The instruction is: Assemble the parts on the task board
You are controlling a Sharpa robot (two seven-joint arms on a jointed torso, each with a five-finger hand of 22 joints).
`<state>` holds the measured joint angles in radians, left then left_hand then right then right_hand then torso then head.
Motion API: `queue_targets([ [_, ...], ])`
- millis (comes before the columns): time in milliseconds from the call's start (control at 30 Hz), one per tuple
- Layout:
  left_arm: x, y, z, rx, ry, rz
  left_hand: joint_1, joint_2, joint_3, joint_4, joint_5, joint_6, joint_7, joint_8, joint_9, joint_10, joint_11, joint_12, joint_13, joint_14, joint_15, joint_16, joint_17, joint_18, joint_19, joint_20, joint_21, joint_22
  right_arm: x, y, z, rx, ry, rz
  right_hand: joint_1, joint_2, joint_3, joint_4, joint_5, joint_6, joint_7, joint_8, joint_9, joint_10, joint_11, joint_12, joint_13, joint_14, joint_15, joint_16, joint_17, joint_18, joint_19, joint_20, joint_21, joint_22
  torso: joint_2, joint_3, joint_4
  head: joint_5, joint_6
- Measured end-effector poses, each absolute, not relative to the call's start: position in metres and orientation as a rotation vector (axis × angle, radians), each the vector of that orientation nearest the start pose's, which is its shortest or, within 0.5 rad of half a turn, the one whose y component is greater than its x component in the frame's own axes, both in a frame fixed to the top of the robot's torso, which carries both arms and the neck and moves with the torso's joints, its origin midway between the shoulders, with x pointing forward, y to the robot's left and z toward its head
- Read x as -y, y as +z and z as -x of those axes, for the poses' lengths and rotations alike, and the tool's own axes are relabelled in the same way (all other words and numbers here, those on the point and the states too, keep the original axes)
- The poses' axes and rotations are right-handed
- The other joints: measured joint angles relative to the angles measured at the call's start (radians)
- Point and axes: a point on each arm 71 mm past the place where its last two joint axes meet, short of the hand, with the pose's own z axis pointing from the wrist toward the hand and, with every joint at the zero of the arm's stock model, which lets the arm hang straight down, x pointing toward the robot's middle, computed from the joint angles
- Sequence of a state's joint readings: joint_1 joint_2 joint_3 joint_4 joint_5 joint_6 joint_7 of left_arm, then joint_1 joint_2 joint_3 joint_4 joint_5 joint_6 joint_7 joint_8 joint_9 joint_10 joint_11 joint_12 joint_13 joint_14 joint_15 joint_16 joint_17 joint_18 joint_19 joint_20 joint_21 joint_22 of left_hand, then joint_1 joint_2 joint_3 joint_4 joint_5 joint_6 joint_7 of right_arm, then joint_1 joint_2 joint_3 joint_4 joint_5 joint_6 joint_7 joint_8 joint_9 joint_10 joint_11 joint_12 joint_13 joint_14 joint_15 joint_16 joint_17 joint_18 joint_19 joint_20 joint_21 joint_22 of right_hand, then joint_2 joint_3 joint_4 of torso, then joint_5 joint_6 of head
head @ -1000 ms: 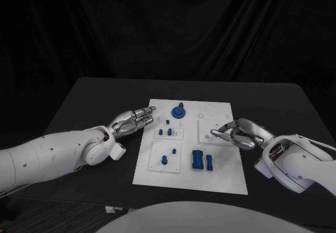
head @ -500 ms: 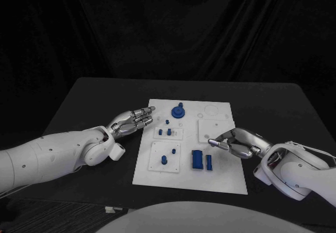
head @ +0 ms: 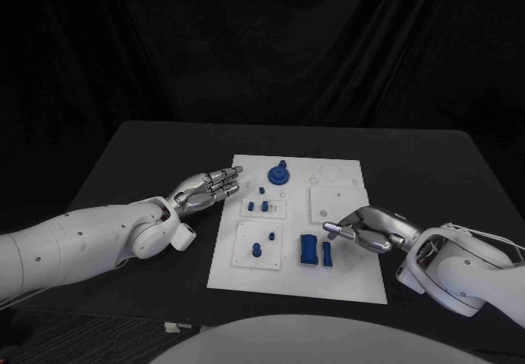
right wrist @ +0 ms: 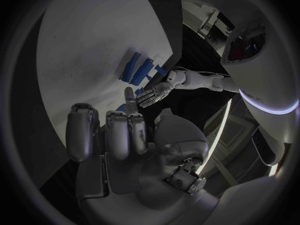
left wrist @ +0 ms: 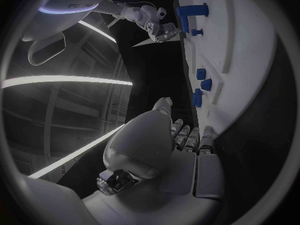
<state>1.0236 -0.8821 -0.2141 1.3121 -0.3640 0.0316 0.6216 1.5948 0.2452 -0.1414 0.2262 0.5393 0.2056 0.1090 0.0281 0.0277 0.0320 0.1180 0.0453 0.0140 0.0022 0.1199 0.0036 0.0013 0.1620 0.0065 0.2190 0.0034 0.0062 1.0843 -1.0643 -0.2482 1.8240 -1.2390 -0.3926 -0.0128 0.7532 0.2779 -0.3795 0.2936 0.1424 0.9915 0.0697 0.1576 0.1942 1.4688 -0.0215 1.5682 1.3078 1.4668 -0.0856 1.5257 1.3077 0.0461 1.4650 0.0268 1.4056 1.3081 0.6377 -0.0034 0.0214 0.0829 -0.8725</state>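
The two blue blocks (head: pixel 315 250) near the white board's (head: pixel 350 284) front edge looked small, light, rigid and best pinched by their long sides, the right hand (head: pixel 366 229) hovering beside them, fingers curled, empty, the left hand (head: pixel 208 188) spread off the board's left edge.

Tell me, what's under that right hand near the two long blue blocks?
The right hand hovers over the white task board, fingertips beside the two blue blocks. Whatever lies directly beneath its palm is covered.
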Motion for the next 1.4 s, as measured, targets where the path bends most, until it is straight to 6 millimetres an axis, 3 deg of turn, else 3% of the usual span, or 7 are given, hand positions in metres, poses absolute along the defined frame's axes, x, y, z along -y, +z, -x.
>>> queue_targets([
  [367, -0.272, -0.315, -0.434, -1.764, -1.562, 0.775, 0.0, 0.0, 0.003, 0.003, 0.0, 0.0, 0.0, 0.0, 0.0, 0.0, 0.0, 0.0, 0.0, 0.0, 0.0, 0.0, 0.0, 0.0, 0.0, 0.0, 0.0, 0.0, 0.216, -0.275, -0.359, -1.985, 0.886, -0.034, 0.001, 0.005, -0.005, 0.0, 0.05, 0.0, 0.0, -0.025, -0.017, 0.0, 0.0, 0.0, 0.0, 0.0, 0.0, 0.0, 0.0, 0.0, 0.0, 0.0, 0.0, 0.0, 0.0, -0.0002, 0.0003, 0.0, 0.0],
  [600, -0.272, -0.315, -0.434, -1.764, -1.561, 0.776, 0.0, 0.0, 0.003, 0.003, 0.0, 0.0, 0.0, 0.0, 0.0, 0.0, 0.0, 0.0, 0.0, 0.0, 0.0, 0.0, 0.0, 0.0, 0.002, -0.002, 0.0, 0.0, 0.216, -0.279, -0.359, -2.01, 0.87, -0.038, 0.005, 0.009, -0.005, 0.0, 0.051, 0.0, 0.0, -0.033, -0.022, 0.0, 0.0, 0.0, 0.0, 0.0, 0.0, 0.0, 0.0, 0.0, 0.0, 0.0, -0.006, 0.0, 0.0, -0.0002, 0.0002, 0.002, 0.0],
  [733, -0.272, -0.315, -0.434, -1.765, -1.562, 0.777, 0.0, 0.0, 0.006, 0.0, 0.0, 0.0, 0.0, 0.0, 0.0, 0.0, 0.0, 0.0, 0.0, 0.0, 0.0, 0.0, 0.0, 0.0, 0.002, -0.002, 0.0, 0.0, 0.215, -0.282, -0.359, -2.027, 0.859, -0.042, 0.015, 0.013, -0.005, 0.0, 0.073, -0.004, 0.004, -0.042, -0.027, 0.0, 0.0, 0.0, 0.0, 0.0, 0.0, 0.0, 0.0, 0.0, 0.0, 0.0, -0.012, 0.0, 0.0, -0.0003, 0.0003, 0.002, 0.0],
  [1200, -0.272, -0.315, -0.434, -1.766, -1.561, 0.778, 0.0, 0.0, 0.006, 0.0, 0.004, 0.0, 0.0, 0.0, 0.0, 0.004, 0.003, 0.0, 0.001, 0.0, 0.0, 0.0, 0.0, 0.0, 0.002, -0.002, 0.0, 0.0, 0.216, -0.283, -0.36, -2.041, 0.824, -0.045, 0.026, 0.009, -0.005, 0.0, 0.085, -0.015, 0.008, -0.054, -0.035, -0.004, 0.004, 0.0, 0.0, 0.0, 0.0, -0.007, 0.0, 0.0, 0.0, 0.0, -0.027, 0.0, 0.0, -0.0004, 0.0004, 0.0, 0.0],
  [1400, -0.272, -0.315, -0.434, -1.766, -1.561, 0.778, 0.0, 0.0, 0.006, 0.0, 0.004, 0.0, 0.0, 0.0, 0.0, 0.004, 0.004, 0.0, 0.0, 0.0, 0.0, 0.0, 0.0, 0.0, 0.002, -0.002, 0.0, 0.0, 0.215, -0.283, -0.359, -2.036, 0.812, -0.032, 0.034, 0.009, -0.014, -0.002, 0.076, -0.04, 0.01, -0.073, -0.044, -0.004, 0.004, 0.0, 0.0, 0.0, 0.0, -0.016, 0.0, 0.0, 0.0, 0.0, -0.044, 0.0, 0.0, -0.0004, 0.0003, 0.0, 0.0],
])
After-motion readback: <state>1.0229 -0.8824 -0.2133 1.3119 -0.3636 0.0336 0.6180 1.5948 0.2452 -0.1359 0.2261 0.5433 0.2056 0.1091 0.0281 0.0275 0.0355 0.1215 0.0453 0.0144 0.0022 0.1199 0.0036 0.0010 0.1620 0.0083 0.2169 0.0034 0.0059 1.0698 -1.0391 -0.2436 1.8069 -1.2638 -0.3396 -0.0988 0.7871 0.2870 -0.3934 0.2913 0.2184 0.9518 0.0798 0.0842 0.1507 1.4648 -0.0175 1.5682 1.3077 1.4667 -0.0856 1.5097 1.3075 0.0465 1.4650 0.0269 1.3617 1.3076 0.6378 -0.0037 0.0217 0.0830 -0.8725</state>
